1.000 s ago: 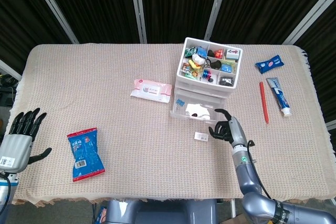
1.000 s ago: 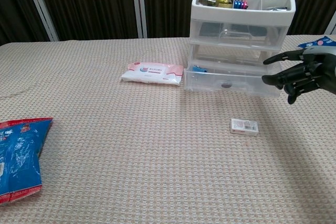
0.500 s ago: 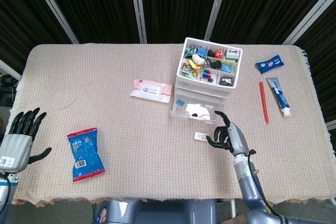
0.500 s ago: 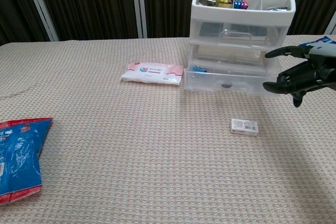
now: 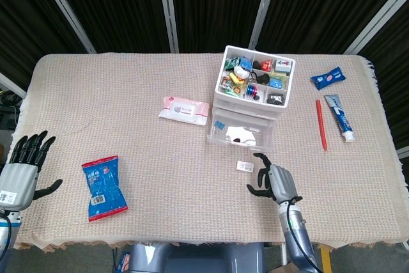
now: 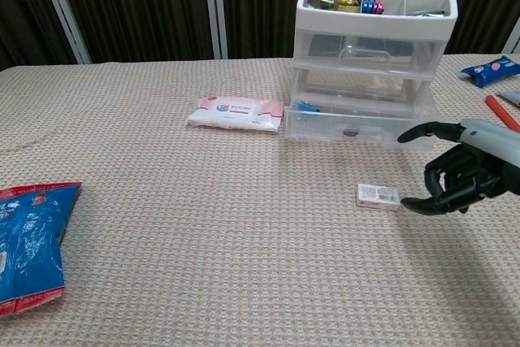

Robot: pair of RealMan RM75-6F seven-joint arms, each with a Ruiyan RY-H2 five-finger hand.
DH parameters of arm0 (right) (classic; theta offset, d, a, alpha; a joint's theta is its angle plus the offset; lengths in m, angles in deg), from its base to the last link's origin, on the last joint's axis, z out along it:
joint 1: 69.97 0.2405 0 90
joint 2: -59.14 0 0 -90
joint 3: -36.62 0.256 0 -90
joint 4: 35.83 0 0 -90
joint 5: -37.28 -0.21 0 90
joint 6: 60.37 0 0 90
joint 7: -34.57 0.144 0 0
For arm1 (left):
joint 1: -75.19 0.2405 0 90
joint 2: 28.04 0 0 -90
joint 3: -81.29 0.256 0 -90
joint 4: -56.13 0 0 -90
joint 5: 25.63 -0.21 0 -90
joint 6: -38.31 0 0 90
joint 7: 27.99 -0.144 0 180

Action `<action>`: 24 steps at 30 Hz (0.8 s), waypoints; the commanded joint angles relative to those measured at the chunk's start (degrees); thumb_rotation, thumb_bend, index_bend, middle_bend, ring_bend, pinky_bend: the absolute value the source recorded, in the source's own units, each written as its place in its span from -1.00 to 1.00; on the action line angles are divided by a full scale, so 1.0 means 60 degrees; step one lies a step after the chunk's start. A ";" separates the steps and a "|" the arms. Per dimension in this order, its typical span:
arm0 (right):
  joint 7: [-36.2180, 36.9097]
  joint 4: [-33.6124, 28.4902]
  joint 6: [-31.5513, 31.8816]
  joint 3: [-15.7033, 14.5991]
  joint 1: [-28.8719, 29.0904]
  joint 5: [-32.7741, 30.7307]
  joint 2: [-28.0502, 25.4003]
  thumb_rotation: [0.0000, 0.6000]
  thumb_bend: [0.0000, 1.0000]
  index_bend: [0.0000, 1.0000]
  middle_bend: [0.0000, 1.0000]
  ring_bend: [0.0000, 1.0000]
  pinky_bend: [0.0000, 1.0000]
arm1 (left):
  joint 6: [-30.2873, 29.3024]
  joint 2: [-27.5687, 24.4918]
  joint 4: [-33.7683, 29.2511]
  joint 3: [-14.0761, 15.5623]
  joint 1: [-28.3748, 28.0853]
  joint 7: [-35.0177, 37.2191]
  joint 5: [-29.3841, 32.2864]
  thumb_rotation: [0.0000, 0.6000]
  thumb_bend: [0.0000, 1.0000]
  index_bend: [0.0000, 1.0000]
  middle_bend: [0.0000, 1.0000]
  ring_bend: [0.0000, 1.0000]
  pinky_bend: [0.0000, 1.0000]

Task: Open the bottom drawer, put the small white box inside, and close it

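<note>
Fingers (image 6: 445, 175) of the right hand (image 6: 463, 175): curled and spread like a claw, grasping nothing, thumb and tips aimed at the small white box (image 6: 378, 196) from its right side, not yet touching; judged a pre-grasp pose for a pick from the side.

Small white box: flat on the worktop (image 6: 244, 266), lower centre-right of the chest view, just in front of the drawer unit (image 6: 374, 54) and apart from it.

Bottom drawer (image 6: 357, 126): pulled out towards the camera, open at the top in the head view, some white and dark contents visible inside; judged ready to receive the box. Upper drawers closed. Top tray of the unit holds mixed small items in compartments.

Left hand (image 5: 22, 171): lower left of the head view, at the worktop's edge, fingers straight and apart, empty; judged parked, well away from the work.

Other items: pink wipes pack (image 6: 236, 113) left of the unit; blue snack bag (image 5: 103, 187) lower left; blue packet (image 5: 328, 78), red pen (image 5: 320, 124) and toothpaste tube (image 5: 339, 117) at the right edge.

Surface: beige woven cloth over the whole worktop. Room: dark curtain with pale metal struts behind.
</note>
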 commanded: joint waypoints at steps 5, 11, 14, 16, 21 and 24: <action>-0.0509 0.0710 0.0063 0.0012 0.0021 -0.0054 0.0451 1.00 -0.91 -0.60 0.44 0.45 0.25 | 0.0016 -0.0009 -0.0005 0.0001 -0.0004 0.0020 0.0006 1.00 -0.61 -0.86 -1.00 -1.00 -1.00; -0.0813 0.1176 0.0061 0.0007 0.0029 -0.0023 0.0631 1.00 -0.90 -0.56 0.44 0.45 0.25 | 0.0026 -0.0009 -0.0018 0.0007 -0.0005 0.0016 0.0006 1.00 -0.61 -0.86 -1.00 -1.00 -1.00; -0.0979 0.1328 0.0018 0.0067 0.0059 -0.0080 0.0716 1.00 -0.90 -0.51 0.45 0.46 0.25 | 0.0037 -0.0005 -0.0022 0.0003 -0.0007 0.0001 0.0022 1.00 -0.61 -0.86 -1.00 -1.00 -1.00; -0.1112 0.1442 -0.0008 0.0109 0.0100 -0.0086 0.0774 1.00 -0.90 -0.48 0.46 0.47 0.25 | 0.0047 0.0000 -0.0028 0.0002 -0.0010 -0.0010 0.0029 1.00 -0.60 -0.86 -1.00 -1.00 -1.00; -0.1320 0.1724 -0.0086 0.0253 0.0183 -0.0222 0.0998 1.00 -0.89 -0.43 0.47 0.47 0.25 | 0.0061 0.0001 -0.0042 0.0006 -0.0011 -0.0021 0.0038 1.00 -0.60 -0.86 -1.00 -1.00 -1.00; -0.1452 0.1945 -0.0170 0.0399 0.0277 -0.0353 0.1177 1.00 -0.88 -0.40 0.47 0.48 0.25 | 0.0056 0.0001 -0.0053 0.0003 -0.0012 -0.0013 0.0034 1.00 -0.60 -0.85 -1.00 -1.00 -1.00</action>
